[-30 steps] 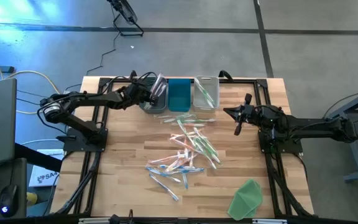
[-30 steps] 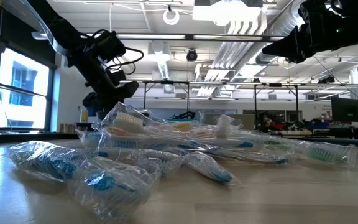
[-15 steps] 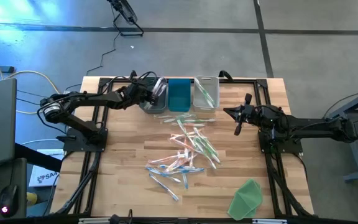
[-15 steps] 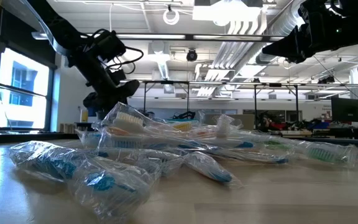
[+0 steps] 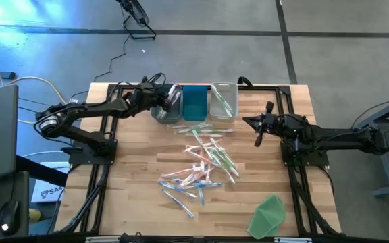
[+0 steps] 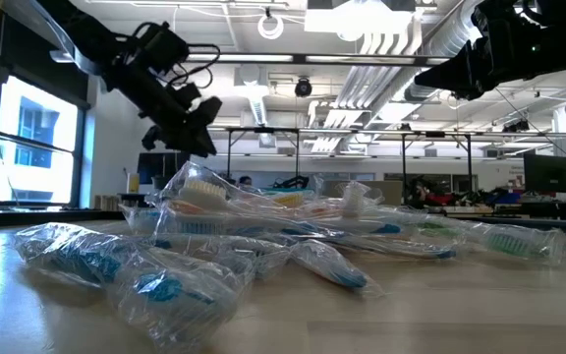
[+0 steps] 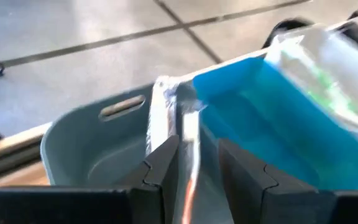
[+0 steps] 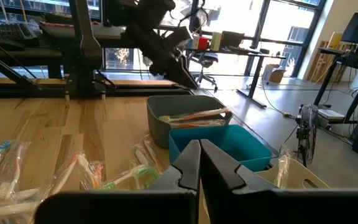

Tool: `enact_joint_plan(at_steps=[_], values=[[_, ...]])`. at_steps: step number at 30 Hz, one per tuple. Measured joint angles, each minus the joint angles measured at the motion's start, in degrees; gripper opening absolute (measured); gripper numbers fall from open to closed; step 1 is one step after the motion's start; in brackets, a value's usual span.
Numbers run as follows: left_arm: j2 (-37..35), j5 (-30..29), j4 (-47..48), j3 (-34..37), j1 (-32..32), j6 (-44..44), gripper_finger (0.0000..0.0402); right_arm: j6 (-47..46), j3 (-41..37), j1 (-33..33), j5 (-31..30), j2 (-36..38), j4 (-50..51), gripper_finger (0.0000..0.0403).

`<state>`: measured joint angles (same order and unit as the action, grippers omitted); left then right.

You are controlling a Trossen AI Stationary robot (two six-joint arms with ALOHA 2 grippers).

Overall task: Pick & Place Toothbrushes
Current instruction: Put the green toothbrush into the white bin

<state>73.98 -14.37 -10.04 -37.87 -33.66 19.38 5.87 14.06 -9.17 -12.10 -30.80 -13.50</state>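
1. Two dark robot arms reach over a wooden worktop (image 5: 134, 169) seen from above, one from each side.
2. Three small bins stand side by side at the far edge of the worktop: a grey bin (image 5: 167, 108), a blue bin (image 5: 195, 102) in the middle, and a pale bin (image 5: 223, 101).
3. The left gripper (image 5: 159, 96) hangs above the grey bin, its fingers (image 7: 166, 165) parted with a gap between them and nothing clasped.
4. From the left wrist view, a wrapped toothbrush (image 7: 161, 115) leans against the wall between the grey and blue bins, just beyond the parted fingers.
5. The right wrist view shows an orange toothbrush (image 8: 194, 115) lying inside the grey bin.
6. A green toothbrush (image 5: 224, 101) lies in the pale bin.
7. The remaining toothbrushes (image 5: 204, 162), each in clear wrapping, lie scattered in a loose pile near the middle of the worktop, in pink, blue and green.
8. The right gripper (image 5: 258, 138) waits above the right part of the worktop, well apart from the pile, its fingers pressed together and empty.
9. A flat green sheet (image 5: 269, 214) lies at the near right corner of the worktop.
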Motion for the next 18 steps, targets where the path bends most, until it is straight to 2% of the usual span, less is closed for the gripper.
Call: enact_joint_plan(at_steps=[4,8,12,18], values=[[-3.0,-0.1,1.6,0.0,1.5,-2.1,0.0108,0.0,0.0,0.0,0.0,0.0,0.0,0.0002],[-4.9,-3.0,2.1,0.0,4.5,-3.8,0.0096,-0.2,0.0,0.0,0.0,0.0,0.0,0.0002],[-6.1,-6.6,3.4,0.0,7.8,-5.7,0.0063,-0.2,0.0,0.0,0.0,0.0,0.0,0.0002],[-8.2,-7.1,5.9,0.0,10.9,-7.4,0.0009,-0.2,0.0,0.0,0.0,0.0,0.0,0.0002]])
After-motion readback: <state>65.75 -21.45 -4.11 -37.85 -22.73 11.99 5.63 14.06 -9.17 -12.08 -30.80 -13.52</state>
